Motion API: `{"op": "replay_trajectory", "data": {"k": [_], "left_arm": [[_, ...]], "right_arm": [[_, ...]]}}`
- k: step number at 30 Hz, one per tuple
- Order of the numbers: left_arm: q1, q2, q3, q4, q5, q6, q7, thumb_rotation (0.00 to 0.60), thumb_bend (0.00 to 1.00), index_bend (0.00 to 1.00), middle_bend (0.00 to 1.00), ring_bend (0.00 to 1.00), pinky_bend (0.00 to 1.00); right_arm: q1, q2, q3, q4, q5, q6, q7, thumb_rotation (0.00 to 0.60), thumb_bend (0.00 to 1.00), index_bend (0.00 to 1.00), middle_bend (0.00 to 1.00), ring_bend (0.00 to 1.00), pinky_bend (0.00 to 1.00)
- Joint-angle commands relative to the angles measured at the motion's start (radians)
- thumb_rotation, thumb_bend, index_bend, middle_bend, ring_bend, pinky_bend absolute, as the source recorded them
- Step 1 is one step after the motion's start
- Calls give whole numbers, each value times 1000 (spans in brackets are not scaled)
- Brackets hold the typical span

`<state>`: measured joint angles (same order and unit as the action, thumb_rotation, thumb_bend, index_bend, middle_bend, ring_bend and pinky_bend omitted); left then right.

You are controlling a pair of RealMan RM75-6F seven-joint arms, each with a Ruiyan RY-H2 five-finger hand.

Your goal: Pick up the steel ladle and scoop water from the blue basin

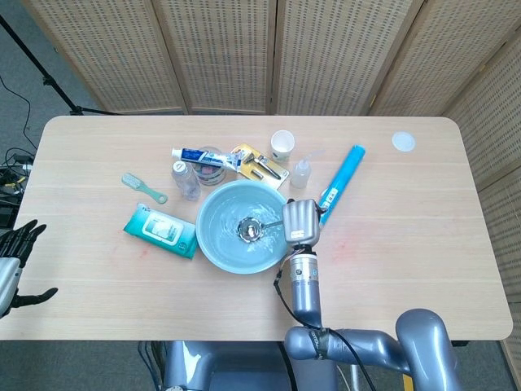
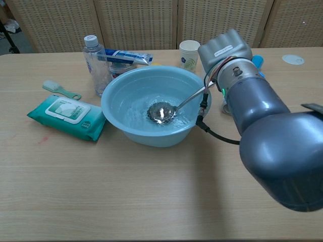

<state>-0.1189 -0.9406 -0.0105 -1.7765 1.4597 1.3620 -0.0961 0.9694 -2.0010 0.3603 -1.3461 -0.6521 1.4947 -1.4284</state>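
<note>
The blue basin (image 1: 213,244) (image 2: 121,96) sits mid-table with water in it. My right hand (image 1: 299,221) (image 2: 224,49) hangs over its right rim and grips the handle of the steel ladle. The ladle bowl (image 1: 250,230) (image 2: 161,112) lies low inside the basin, in the rippling water. My fingers are hidden under the back of the hand. My left hand (image 1: 15,257) hovers above the table's near left edge, far from the basin, fingers apart and holding nothing.
Left of the basin lie a green wipes pack (image 1: 160,230) (image 2: 67,116) and a small brush (image 1: 142,187). Behind it stand a clear bottle (image 2: 94,58), toothpaste (image 1: 203,155), a paper cup (image 1: 282,145) and a squeeze bottle (image 1: 302,173). A blue tube (image 1: 340,183) lies right of the hand.
</note>
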Motion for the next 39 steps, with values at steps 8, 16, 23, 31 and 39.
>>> {"op": "replay_trajectory", "data": {"k": [8, 16, 23, 31, 39], "left_arm": [[-1, -3, 2, -2, 0, -2, 10, 600, 0, 0, 0, 0, 0], [-2, -6, 3, -4, -2, -4, 17, 600, 0, 0, 0, 0, 0], [0, -7, 5, -6, 2, -2, 23, 600, 0, 0, 0, 0, 0], [1, -11, 6, -9, 4, 4, 33, 600, 0, 0, 0, 0, 0], [1, -11, 6, -9, 8, 6, 34, 600, 0, 0, 0, 0, 0]], "right_arm": [[-21, 39, 82, -139, 135, -6, -25, 600, 1000, 826, 1000, 973, 1000], [-48, 105, 170, -259, 233, -16, 48, 600, 1000, 828, 1000, 973, 1000], [-60, 170, 211, -338, 285, -14, 96, 600, 1000, 828, 1000, 973, 1000], [-54, 248, 243, -431, 332, 10, 144, 600, 1000, 828, 1000, 973, 1000], [-11, 283, 224, -480, 334, 68, 131, 600, 1000, 828, 1000, 973, 1000]]}}
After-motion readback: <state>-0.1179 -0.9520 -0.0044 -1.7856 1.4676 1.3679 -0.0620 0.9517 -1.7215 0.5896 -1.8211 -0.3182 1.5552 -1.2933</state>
